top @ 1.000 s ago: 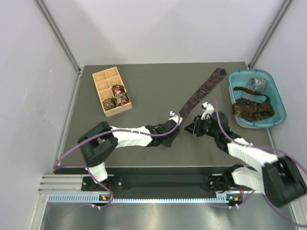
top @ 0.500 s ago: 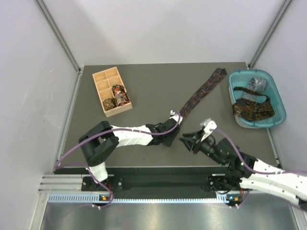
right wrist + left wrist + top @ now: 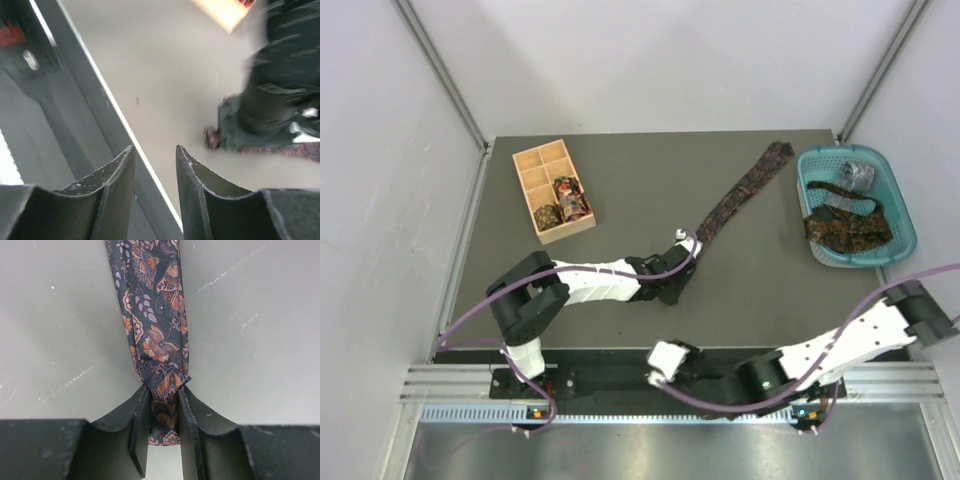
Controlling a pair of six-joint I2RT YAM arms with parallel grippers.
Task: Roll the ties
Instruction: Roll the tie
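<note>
A long maroon-brown paisley tie (image 3: 745,190) lies flat and diagonal across the table, its wide end near the basket. My left gripper (image 3: 678,270) is shut on the tie's narrow end. In the left wrist view the patterned fabric (image 3: 155,315) is pinched between the jaws of the left gripper (image 3: 164,397) and bunches just ahead of them. My right gripper (image 3: 660,365) is raised over the table's near edge, open and empty. The right wrist view shows its own open gripper (image 3: 155,155), with the left gripper (image 3: 265,110) and the tie's tip (image 3: 212,136) blurred beyond.
A teal basket (image 3: 908,240) at the right holds a dark orange-speckled tie (image 3: 845,228) and a grey one (image 3: 855,175). A tan wooden compartment box (image 3: 535,170) at the back left holds three rolled ties (image 3: 570,197). The metal rail (image 3: 620,385) runs along the near edge.
My right arm has pulled back from beside the tie's narrow end, swinging up to the near edge, and its jaws have widened. The left gripper keeps its hold in place.
</note>
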